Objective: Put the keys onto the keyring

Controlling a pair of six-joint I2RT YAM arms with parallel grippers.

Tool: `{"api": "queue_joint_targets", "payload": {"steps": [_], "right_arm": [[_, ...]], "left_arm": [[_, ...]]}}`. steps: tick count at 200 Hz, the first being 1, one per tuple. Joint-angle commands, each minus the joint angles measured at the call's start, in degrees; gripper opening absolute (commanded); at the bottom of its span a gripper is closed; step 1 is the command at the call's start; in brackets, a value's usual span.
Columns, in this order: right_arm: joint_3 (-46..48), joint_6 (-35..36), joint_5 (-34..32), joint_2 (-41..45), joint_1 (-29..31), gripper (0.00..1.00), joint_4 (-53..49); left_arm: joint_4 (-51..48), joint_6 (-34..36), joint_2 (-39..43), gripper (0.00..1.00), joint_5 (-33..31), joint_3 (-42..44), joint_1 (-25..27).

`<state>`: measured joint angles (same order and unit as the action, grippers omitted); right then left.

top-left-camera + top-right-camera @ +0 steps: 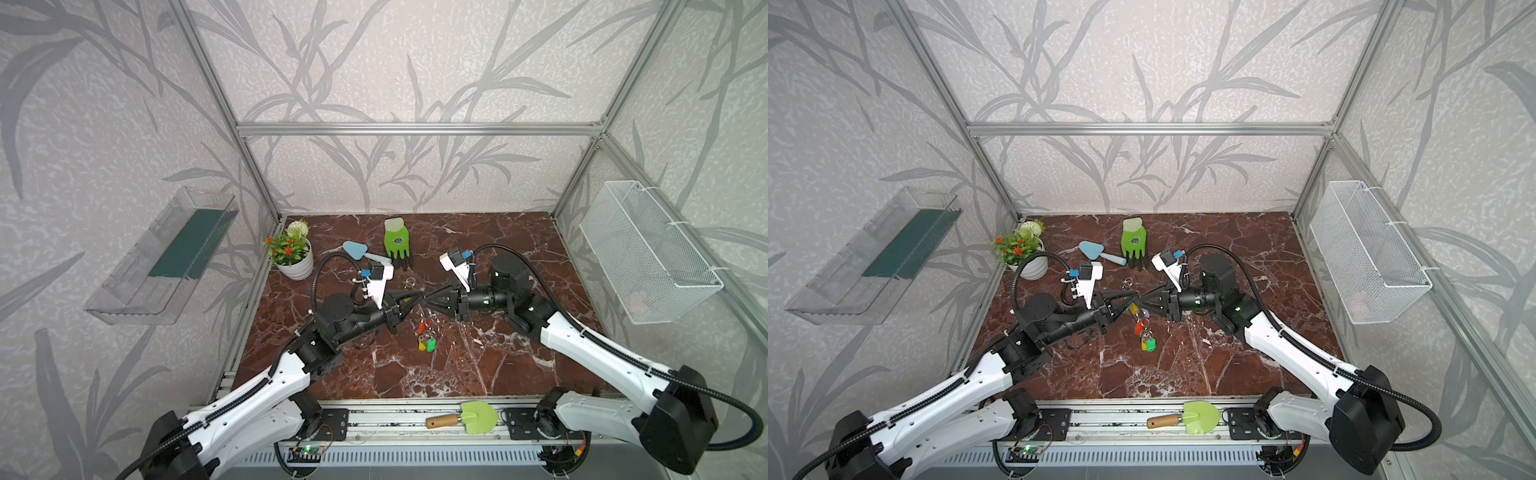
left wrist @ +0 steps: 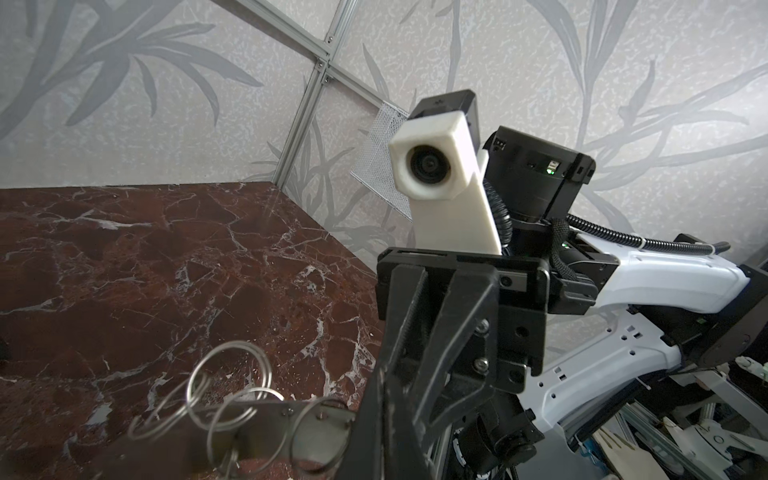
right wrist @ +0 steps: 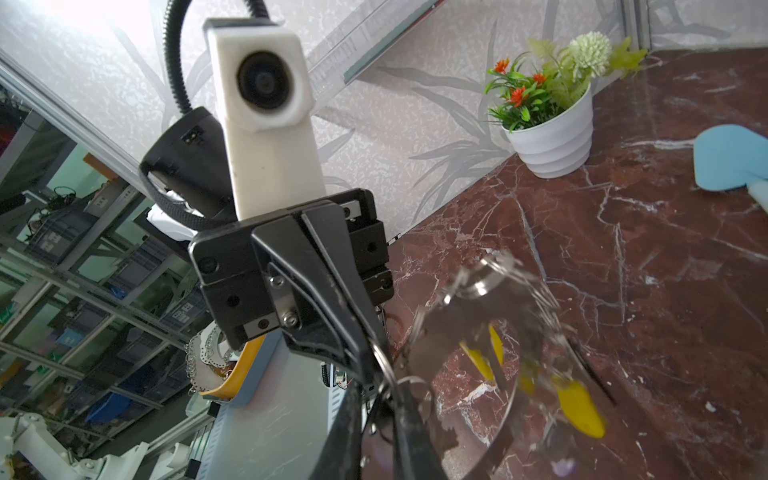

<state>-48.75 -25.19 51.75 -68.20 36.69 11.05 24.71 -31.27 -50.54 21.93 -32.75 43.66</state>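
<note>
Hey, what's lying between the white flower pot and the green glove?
The blue trowel lies between the flower pot and the glove; both top views show it.

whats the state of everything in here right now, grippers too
left gripper: shut on the keyring's rim
right gripper: closing on the keyring
keyring: held up off the table between both grippers
keys: hanging under the keyring
flower pot: upright
glove: lying flat
blue trowel: lying flat
green trowel: lying on the front rail
</note>
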Motion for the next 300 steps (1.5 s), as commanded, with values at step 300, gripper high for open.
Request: {"api": "queue_joint_targets", "payload": {"steps": [300], "right_arm": [[-1.3, 4.1, -1.3, 3.0, 1.0, 0.0, -2.7]], "left_arm": [[-26.5, 6.8, -3.8, 0.01, 6.1, -12.3, 0.9]]}}
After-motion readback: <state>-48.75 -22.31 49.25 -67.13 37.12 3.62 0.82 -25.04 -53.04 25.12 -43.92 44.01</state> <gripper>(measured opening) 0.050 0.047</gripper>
